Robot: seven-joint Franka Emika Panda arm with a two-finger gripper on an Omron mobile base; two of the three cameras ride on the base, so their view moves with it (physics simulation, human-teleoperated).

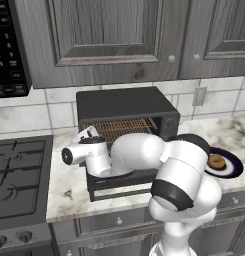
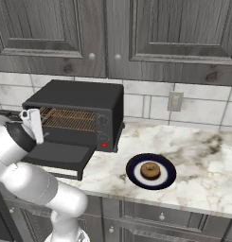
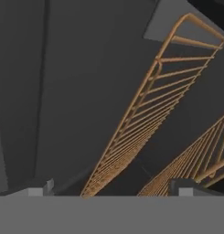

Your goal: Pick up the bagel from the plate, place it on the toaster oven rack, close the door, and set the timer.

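Observation:
The brown bagel [image 1: 216, 161] [image 2: 150, 170] lies on the round navy plate [image 1: 235, 169] [image 2: 135, 166], on the counter to the right of the black toaster oven [image 1: 124, 102] [image 2: 79, 94]. The oven's door [image 1: 119, 183] [image 2: 60, 153] hangs down flat, baring the copper rack [image 1: 126, 127] [image 2: 65, 118] [image 3: 131, 132]. My gripper [image 1: 90, 132] [image 2: 33, 124] [image 3: 115, 188] hovers at the left end of the oven's mouth, above the door, open and holding nothing. In the hand view its tips stand wide apart before the rack's wires.
A black microwave [image 1: 9, 50] hangs upper left over a dark stove [image 1: 19, 175]. Grey cabinets [image 2: 160, 33] run close above the oven. A wall outlet [image 1: 199, 96] [image 2: 175, 101] sits behind the marble counter [image 2: 202, 156]. The oven's control strip has a red light [image 2: 104, 145].

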